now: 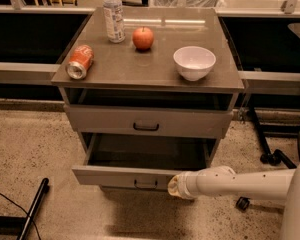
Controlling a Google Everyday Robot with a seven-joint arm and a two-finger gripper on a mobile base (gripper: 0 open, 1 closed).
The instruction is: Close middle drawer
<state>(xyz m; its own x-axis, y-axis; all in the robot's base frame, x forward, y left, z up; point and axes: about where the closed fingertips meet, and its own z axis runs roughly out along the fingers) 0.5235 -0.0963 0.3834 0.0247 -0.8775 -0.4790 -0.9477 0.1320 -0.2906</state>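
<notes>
The middle drawer (120,175) is the grey drawer pulled well out of the cabinet. Its plain grey inside shows, and a small dark bail handle (145,184) sits at the centre of its low front. My gripper (174,186) is at the end of the white arm that comes in from the right. It is at the right part of the drawer's front, just right of the handle, and looks to be touching it. Above it, the taller drawer front (200,122) with its own dark handle stands slightly out.
On the cabinet top (160,69) are a tipped red soda can (80,62), a water bottle (113,15), a red apple (143,38) and a white bowl (194,62). A dark pole (34,209) lies on the floor at the left. Chair casters (270,158) are at the right.
</notes>
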